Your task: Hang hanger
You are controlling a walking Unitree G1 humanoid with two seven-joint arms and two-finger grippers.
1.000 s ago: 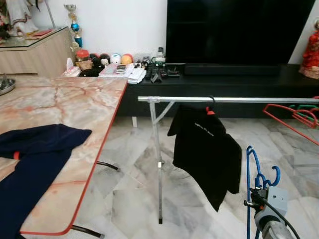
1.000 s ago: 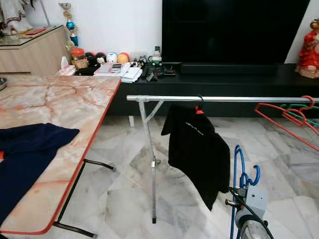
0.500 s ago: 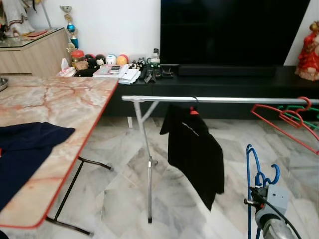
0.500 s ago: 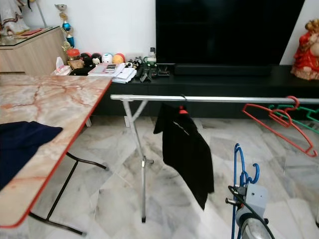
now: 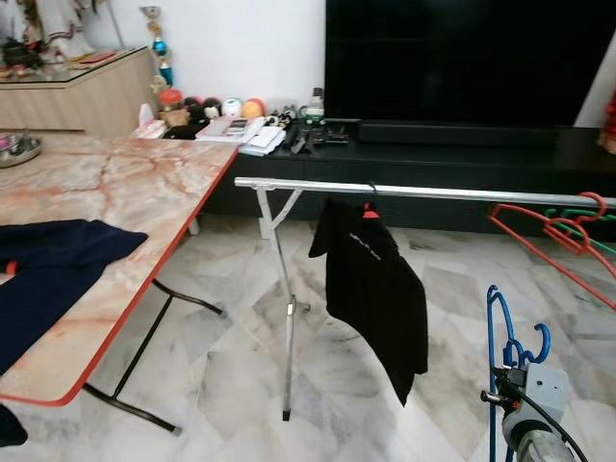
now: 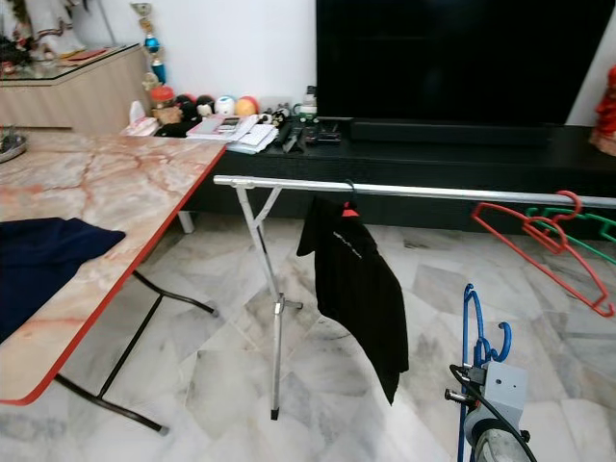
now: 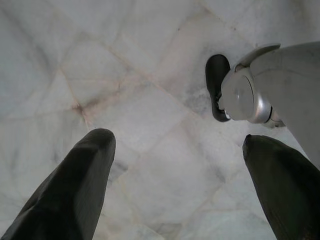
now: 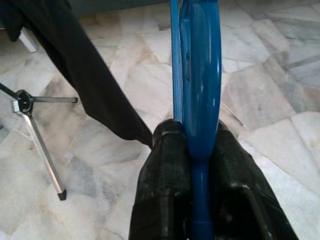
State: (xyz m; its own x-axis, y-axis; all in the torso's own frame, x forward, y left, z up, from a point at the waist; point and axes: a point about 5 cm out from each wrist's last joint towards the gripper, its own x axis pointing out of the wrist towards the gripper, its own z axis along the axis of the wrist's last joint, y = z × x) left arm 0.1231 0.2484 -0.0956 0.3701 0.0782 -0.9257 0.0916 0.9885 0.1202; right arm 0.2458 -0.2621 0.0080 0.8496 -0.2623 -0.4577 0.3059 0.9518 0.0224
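Left eye view. The step in hand is judged to be the approach: carrying the blue hanger [image 5: 497, 361] to the silver rail [image 5: 423, 192] of the drying rack. To do it well, keep the hook upright and raise it above rail height before moving in. Aim for the bare stretch of rail between the black shirt [image 5: 371, 284] and the red hanger [image 5: 549, 236], so the hook does not snag either. The blue hanger stands at the near right, well below the rail and nearer than it. The right arm carries it from below. A dark garment [image 5: 48, 279] lies on the marble table [image 5: 144, 183] at the left, well apart from the work.

Right eye view. The same layout applies. A green hanger [image 6: 587, 231] hangs just beyond the red one at the far right; avoid that cluster.

Left wrist view. The left gripper [image 7: 182, 185] hangs idle over the marble floor [image 7: 125, 75], its fingers spread wide with nothing between them.

Right wrist view. The right gripper [image 8: 195, 172] is clamped on the blue hanger, one black finger pressed against each side of the plastic. The hanger rises straight out of the grip. The black shirt hangs beyond it, apart from the hanger.
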